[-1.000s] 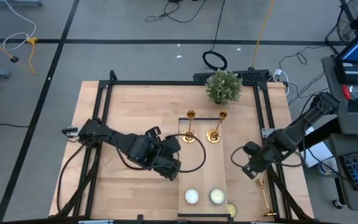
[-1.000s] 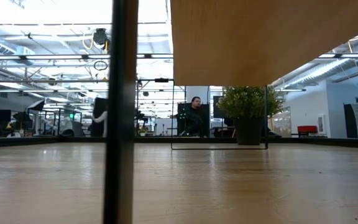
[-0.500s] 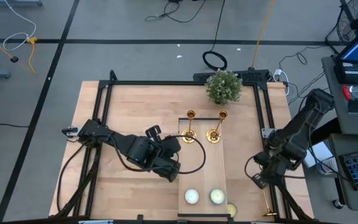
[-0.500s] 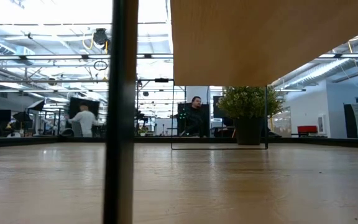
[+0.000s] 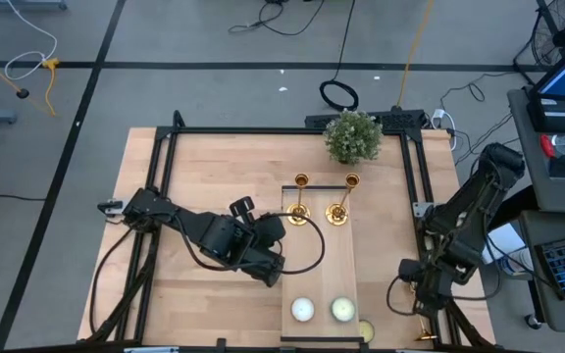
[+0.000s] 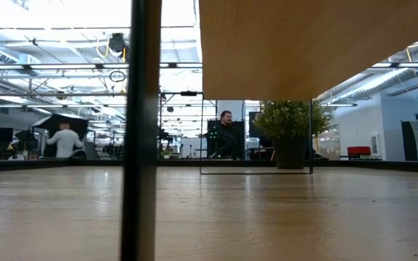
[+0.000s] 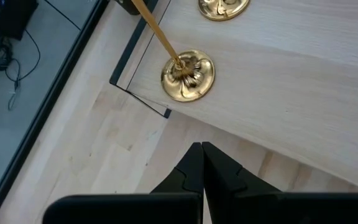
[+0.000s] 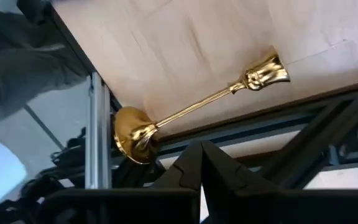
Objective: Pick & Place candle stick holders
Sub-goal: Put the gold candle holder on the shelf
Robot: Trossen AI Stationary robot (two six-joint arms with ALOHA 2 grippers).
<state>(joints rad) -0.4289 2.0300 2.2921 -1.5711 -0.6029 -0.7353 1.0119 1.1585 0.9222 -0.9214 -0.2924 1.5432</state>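
Down at the lower right of the high view, the right gripper (image 5: pixel 422 299) hangs shut and empty over a fallen candlestick (image 8: pixel 197 109) at the table edge (image 5: pixel 456 294) — its base rests just inside. Two candlesticks (image 5: pixel 299 203) stand mid-frame on the board (image 5: pixel 322 275); the left gripper (image 5: pixel 275 267) — closed, empty — waits beside it, bare wood around.

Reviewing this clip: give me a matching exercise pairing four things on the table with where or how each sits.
Things:
1. fallen candlestick
2. plant
3. two upright candlesticks
4. left gripper

Places or states:
A. far end of the pale board
B. shut, beside the board
C. lying on its side at the table's right edge
D. far edge of the table

Pairs: 1-C, 2-D, 3-A, 4-B
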